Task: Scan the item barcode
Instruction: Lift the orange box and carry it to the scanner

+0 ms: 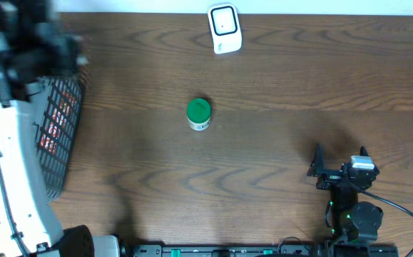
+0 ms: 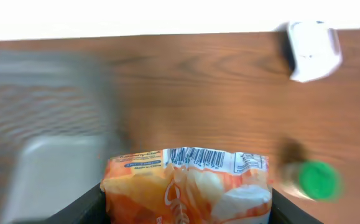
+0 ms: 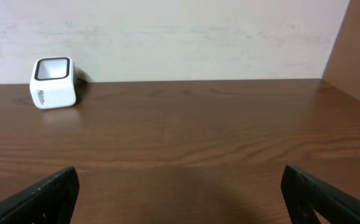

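The left gripper point(image 2: 186, 211) is partly closed on an orange snack packet point(image 2: 189, 180), pinching its sides with the barcode point(image 2: 197, 157) along the top edge. The packet looks light, soft, crinkly and probably slick, so a gentle edge hold clear of the code suits it. That arm hangs over the mesh basket point(image 1: 60, 135), its wrist aimed toward the white scanner point(image 1: 225, 28). The right gripper point(image 1: 340, 157) rests wide open and empty.

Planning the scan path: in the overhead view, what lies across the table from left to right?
Grey plastic basket → small green-lidded jar → white box-shaped barcode scanner → open right tool.
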`<state>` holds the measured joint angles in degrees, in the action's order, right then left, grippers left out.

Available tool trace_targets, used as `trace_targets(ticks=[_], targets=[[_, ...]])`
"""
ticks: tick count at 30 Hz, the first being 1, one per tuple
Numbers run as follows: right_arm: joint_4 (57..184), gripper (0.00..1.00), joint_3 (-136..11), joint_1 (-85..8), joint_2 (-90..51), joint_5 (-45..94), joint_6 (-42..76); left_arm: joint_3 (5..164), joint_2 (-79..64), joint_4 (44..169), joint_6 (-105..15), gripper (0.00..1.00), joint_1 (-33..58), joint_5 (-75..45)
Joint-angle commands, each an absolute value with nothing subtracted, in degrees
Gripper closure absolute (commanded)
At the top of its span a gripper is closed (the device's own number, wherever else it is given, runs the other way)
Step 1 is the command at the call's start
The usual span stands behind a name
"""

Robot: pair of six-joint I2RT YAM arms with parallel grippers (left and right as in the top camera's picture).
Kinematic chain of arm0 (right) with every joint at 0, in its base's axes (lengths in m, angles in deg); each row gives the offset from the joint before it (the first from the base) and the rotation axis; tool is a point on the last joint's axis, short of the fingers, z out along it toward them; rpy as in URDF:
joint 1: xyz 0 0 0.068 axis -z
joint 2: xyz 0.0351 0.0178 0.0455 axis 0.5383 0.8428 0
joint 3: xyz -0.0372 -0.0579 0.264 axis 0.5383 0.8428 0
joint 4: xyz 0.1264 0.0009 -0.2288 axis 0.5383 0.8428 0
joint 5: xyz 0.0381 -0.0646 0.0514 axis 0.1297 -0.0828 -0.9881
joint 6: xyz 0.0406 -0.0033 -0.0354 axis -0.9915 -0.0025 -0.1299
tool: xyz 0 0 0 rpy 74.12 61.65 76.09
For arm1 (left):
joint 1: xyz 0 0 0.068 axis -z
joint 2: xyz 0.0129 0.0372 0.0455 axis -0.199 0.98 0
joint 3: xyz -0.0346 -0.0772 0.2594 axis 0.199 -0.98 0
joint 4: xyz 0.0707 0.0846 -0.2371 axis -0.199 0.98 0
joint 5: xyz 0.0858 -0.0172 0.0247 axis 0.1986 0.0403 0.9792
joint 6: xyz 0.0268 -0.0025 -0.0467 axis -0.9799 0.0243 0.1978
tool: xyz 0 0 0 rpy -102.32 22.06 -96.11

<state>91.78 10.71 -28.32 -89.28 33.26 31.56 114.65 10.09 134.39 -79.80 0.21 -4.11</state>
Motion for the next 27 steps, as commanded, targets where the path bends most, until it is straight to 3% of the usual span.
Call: trace_targets(ticks=[1,11,27], targets=[[92.02,0.01,10.76,-28.54,-89.65,33.39,31.40,114.94,11.20,135.20,-76.56,0.40,9.63,-6.21],[92.02,0.01,10.76,-28.54,-89.65,33.39,31.40,114.81,19.86,134.96,-80.54,0.39,31.56,-5.77],[92.02,0.01,10.76,-28.54,-89.65,33.39,31.40,114.81,42.65,130.91,-98.27,0.39,47.80,-5.77]])
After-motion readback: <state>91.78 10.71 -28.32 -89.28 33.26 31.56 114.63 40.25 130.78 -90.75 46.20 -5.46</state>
